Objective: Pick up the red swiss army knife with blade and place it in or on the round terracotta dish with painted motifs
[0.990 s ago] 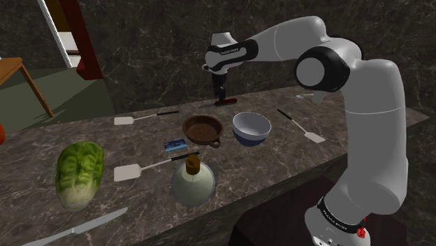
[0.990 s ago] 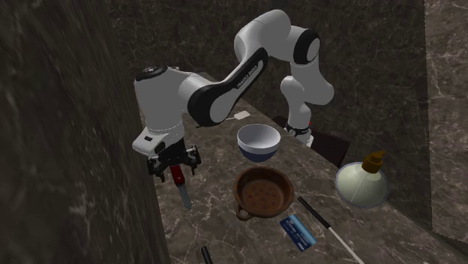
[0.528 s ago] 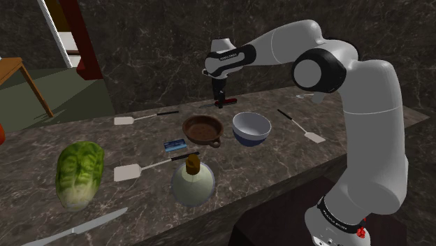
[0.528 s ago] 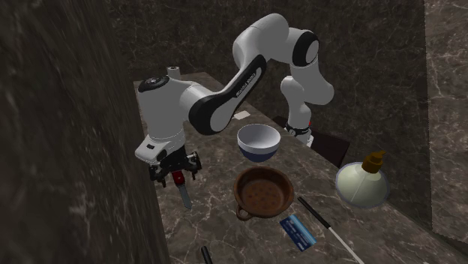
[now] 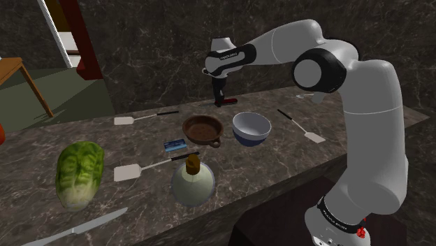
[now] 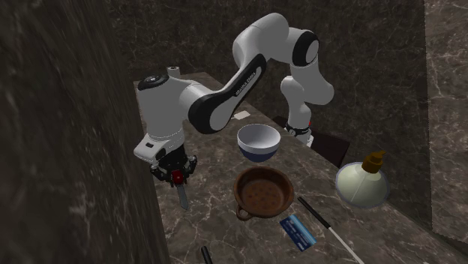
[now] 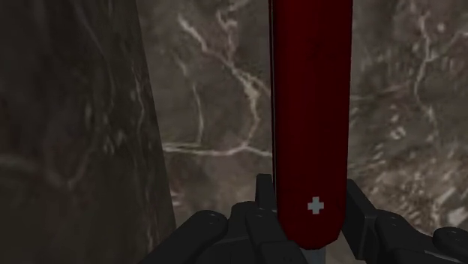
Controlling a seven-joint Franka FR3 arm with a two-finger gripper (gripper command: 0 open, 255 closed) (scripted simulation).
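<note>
The red swiss army knife [image 6: 177, 177] lies on the dark marble counter right by the back wall, its grey blade [image 6: 183, 199] pointing away from the hand. My gripper [image 6: 175, 172] stands straight down over it, shut on the red handle [image 7: 311, 112], which carries a small white cross. In the wrist view both black fingers [image 7: 262, 201] press against the handle's sides. From the shoulder view the gripper [image 5: 221, 98] is at the counter's far edge with the knife [image 5: 224, 103] under it. The round brown dish [image 5: 202, 129] [image 6: 262, 190] sits a short way nearer the counter's middle.
A blue-and-white bowl [image 5: 251, 128] [image 6: 258, 142] stands beside the dish. Also on the counter are a round bottle [image 5: 193, 180] with a brown pump top, a small blue card [image 5: 174, 145], white spatulas [image 5: 127, 171], a cabbage [image 5: 80, 173] and a long knife [image 5: 77, 229]. The marble wall [image 6: 75, 150] rises close behind the gripper.
The fingers, wide apart around the knife earlier, have come together onto its red handle. The hand had lowered slightly before that; the knife has stayed on the counter.
</note>
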